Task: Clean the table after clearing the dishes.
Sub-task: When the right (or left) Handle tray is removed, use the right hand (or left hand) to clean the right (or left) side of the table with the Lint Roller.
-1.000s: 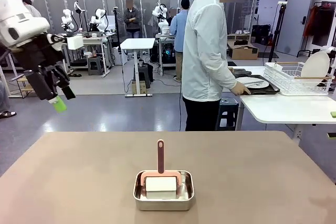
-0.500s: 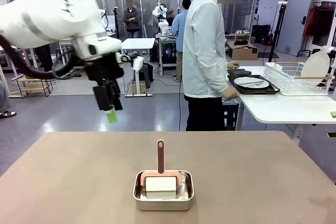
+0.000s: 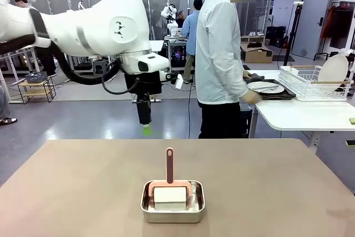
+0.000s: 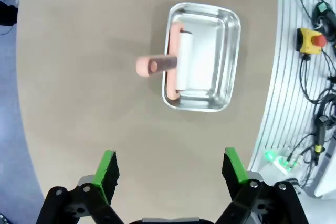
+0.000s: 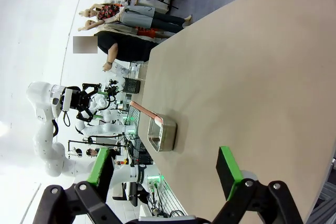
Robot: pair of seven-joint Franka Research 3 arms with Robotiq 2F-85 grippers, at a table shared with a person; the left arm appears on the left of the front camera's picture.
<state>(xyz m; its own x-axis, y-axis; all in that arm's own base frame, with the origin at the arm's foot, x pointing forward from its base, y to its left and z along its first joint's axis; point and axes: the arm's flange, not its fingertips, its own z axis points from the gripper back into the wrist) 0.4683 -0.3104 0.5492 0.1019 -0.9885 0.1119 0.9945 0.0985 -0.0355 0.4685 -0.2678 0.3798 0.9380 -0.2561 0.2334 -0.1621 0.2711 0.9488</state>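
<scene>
From where I stand, the dishes (image 3: 265,86), white round plates with silver cutlery on dark trays, sit on the white side table at the far right. The person's hand (image 3: 250,97) is beside them. The large tan-brown table (image 3: 266,181) holds just a square steel tin (image 3: 143,205) near its front edge, with a white roller on an upright pink handle (image 3: 170,162) resting inside.

So clearing looks done, and I judge picking up the roller to be the step in hand. The left gripper (image 4: 169,153) hangs pointing down over the table's far edge, jaws spread wide and holding nothing. Its own camera shows the tin and handle ahead of the fingers, not between them. The right gripper (image 5: 164,153) hovers low to one side, also spread and empty.

To do this well, the left arm should centre over the handle, turn the wrist so the green pads close squarely on its two sides, and descend straight. Gripping high on the handle would keep the fingers clear of the tin's rim. Lifting vertically should keep the roller from catching the wall and dragging the light tin along.
</scene>
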